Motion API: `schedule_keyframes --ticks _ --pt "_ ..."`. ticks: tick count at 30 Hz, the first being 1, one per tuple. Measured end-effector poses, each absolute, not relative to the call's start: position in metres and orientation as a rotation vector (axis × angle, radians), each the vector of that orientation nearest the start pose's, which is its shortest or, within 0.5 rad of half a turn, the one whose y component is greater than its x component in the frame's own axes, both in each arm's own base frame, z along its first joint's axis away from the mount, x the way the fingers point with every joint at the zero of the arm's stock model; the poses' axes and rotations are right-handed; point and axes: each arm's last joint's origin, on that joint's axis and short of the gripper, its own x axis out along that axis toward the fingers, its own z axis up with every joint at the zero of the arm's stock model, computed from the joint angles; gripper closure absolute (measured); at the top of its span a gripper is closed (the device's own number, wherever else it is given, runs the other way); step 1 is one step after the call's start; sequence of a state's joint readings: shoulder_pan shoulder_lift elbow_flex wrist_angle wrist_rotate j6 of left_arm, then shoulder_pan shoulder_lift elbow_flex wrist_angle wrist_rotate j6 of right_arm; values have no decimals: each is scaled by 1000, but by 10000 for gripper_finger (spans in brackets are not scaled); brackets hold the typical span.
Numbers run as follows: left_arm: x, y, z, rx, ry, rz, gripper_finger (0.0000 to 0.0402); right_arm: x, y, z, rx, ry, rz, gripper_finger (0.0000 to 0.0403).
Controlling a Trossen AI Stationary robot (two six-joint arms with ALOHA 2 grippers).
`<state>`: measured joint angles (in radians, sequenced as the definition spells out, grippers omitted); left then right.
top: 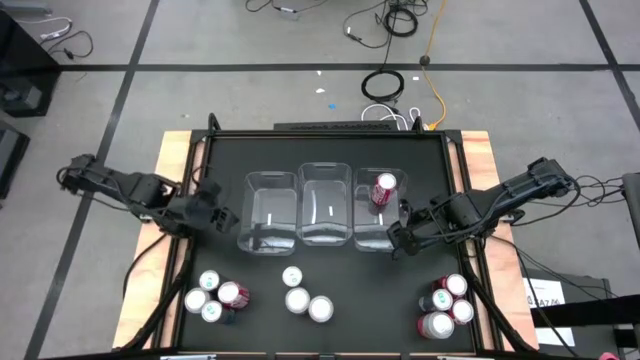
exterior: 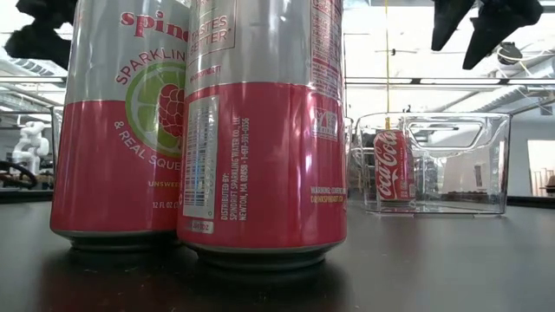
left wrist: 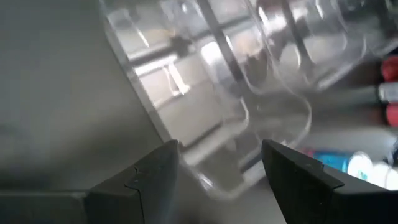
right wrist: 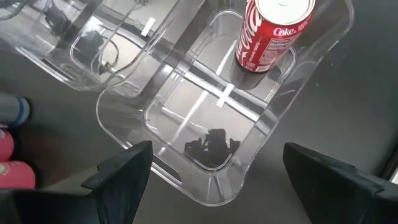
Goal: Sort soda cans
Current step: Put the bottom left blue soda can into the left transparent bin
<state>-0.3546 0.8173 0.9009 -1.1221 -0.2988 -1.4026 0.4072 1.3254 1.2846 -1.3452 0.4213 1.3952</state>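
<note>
Three clear bins stood side by side across the middle of the black bench (top: 330, 150). The right bin (top: 378, 236) held one red Coke can (top: 383, 190), upright at its far end; the middle bin (top: 325, 205) and left bin (top: 271, 210) held no cans.

The other soda cans stood in three clusters along the near edge — a left cluster (top: 214, 296), a centre cluster (top: 302, 297) and a right cluster (top: 445, 306). In the low view, two pink-and-silver cans (exterior: 251, 130) filled the foreground.

The right gripper (right wrist: 214, 171) hung over the near end of the right bin, its fingers spread wide and pinching nothing. The left gripper (left wrist: 217, 165) hovered at the near left corner of the left bin — fingers apart and empty.
</note>
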Motion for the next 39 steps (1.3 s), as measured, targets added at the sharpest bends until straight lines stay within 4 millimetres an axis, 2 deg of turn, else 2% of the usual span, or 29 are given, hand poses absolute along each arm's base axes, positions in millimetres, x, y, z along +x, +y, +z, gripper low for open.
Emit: schedule_keyframes --ticks 15,19,26,39 --pt "118 -101 273 -1086 989 663 159 207 76 317 539 1012 -762 49" --pt "116 -113 279 -1085 1034 714 159 207 76 317 525 1016 -753 49" --pt "113 -129 303 -985 1110 802 159 207 76 317 504 1000 -759 49" --pt "118 -134 304 -954 1085 768 159 208 75 318 474 983 -762 49"
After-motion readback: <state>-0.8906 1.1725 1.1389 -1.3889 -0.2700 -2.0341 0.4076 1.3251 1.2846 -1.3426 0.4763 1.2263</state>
